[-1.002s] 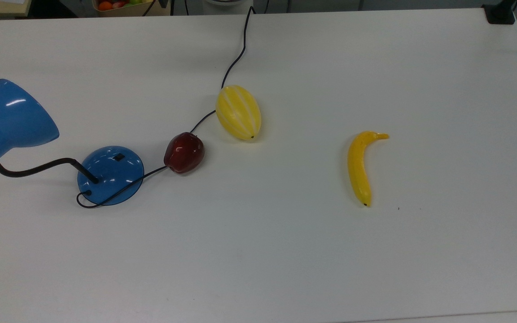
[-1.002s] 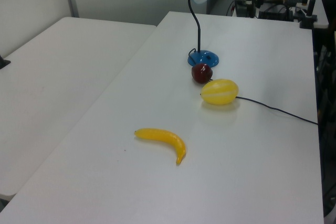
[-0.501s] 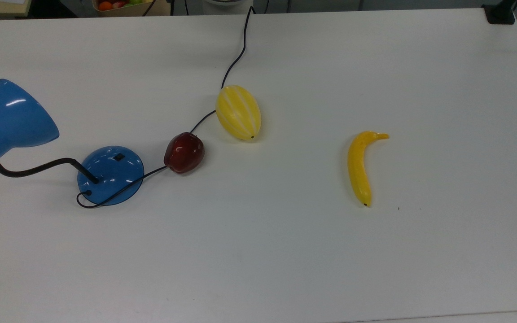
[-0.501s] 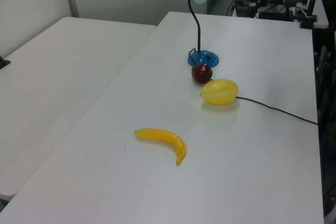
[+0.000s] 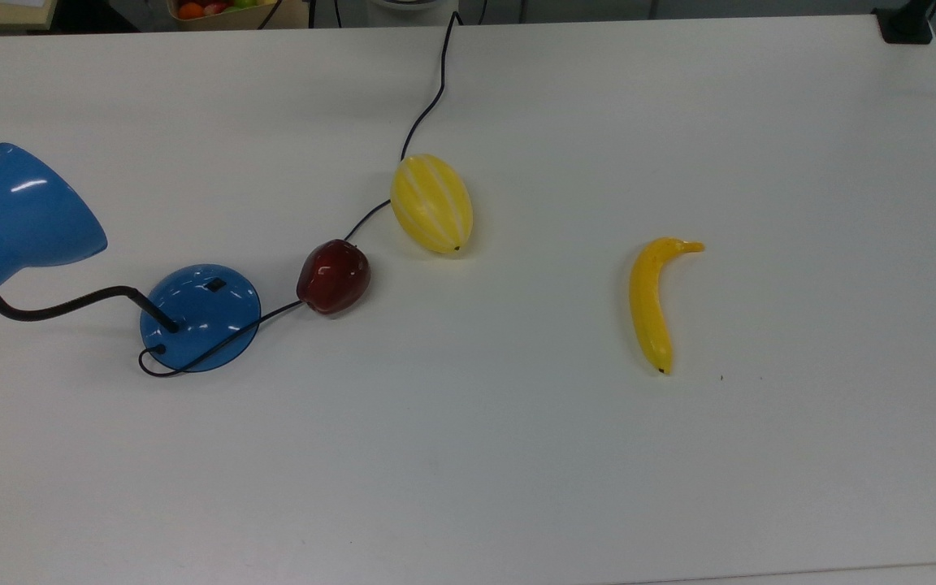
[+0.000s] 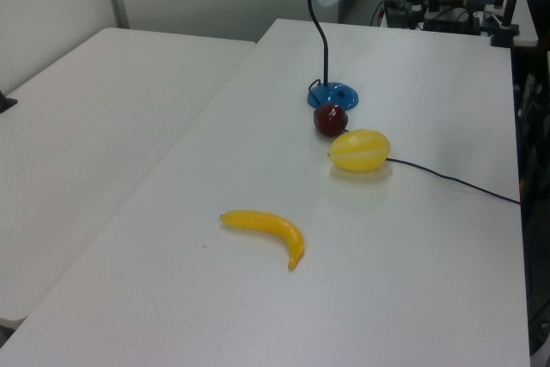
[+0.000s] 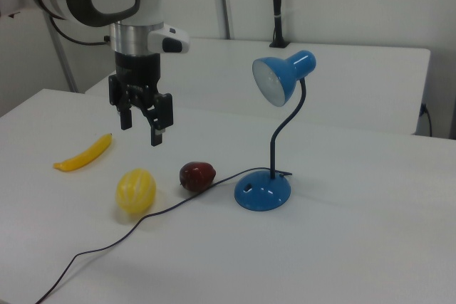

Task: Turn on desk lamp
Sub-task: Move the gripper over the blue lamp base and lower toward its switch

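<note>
1. Nothing on the table has moved since the earlier frames – the lamp, the cord and all three fruits lie just as they did a second ago in the top view and the left view.

2. The white table (image 5: pixel 517 455) carries everything. The desk lamp (image 7: pixel 274 133) stands toward the top view's left end, its cone shade (image 5: pixel 25 215) turned toward the fruit and unlit, and its black neck (image 7: pixel 285 129) rising from the domed blue base (image 5: pixel 200 318).

3. The arm hangs above the table in the right view, with the gripper (image 7: pixel 141 127) high in the air, well away from the fruit, well apart from the lamp.

4. The fingers (image 7: pixel 158 120) stand open, a clear gap between them, with nothing held and nothing touched.

5. The step in hand, I judge, is the approach to the small black switch (image 5: pixel 214 285) on top of the base, on the side nearer the apple.

6. To do it well, the gripper should travel across to the lamp's base and come down on the switch from above – one fingertip pressing would serve better than a pinch.

7. The cord (image 5: pixel 427 106) runs from the base under the apple and melon and off the far edge; a low sweep could snag it or knock the apple (image 5: pixel 333 276) against the base.

8. The banana (image 5: pixel 652 302) lies well apart and is no concern.
</note>
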`<state>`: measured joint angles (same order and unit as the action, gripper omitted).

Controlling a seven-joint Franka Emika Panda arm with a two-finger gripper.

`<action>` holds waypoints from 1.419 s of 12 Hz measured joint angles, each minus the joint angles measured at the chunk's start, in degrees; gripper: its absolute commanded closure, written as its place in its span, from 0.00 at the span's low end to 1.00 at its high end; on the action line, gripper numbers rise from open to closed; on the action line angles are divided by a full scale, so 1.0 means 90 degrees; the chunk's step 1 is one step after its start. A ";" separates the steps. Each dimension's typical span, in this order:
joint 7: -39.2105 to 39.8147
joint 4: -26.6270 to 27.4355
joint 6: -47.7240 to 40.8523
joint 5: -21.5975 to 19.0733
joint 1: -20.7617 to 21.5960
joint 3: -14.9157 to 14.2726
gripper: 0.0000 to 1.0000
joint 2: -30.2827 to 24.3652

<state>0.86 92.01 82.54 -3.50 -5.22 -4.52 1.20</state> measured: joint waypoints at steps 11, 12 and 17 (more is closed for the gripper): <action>-0.0030 0.0042 0.0729 -0.0001 -0.0205 -0.0019 1.00 0.0241; -0.0103 0.0078 0.0933 -0.0001 -0.0211 -0.0019 1.00 0.0283; -0.0694 0.0209 0.1724 -0.0004 -0.0212 -0.0006 1.00 0.0565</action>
<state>-5.39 93.90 98.06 -3.54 -7.13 -4.58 6.29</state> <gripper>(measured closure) 0.991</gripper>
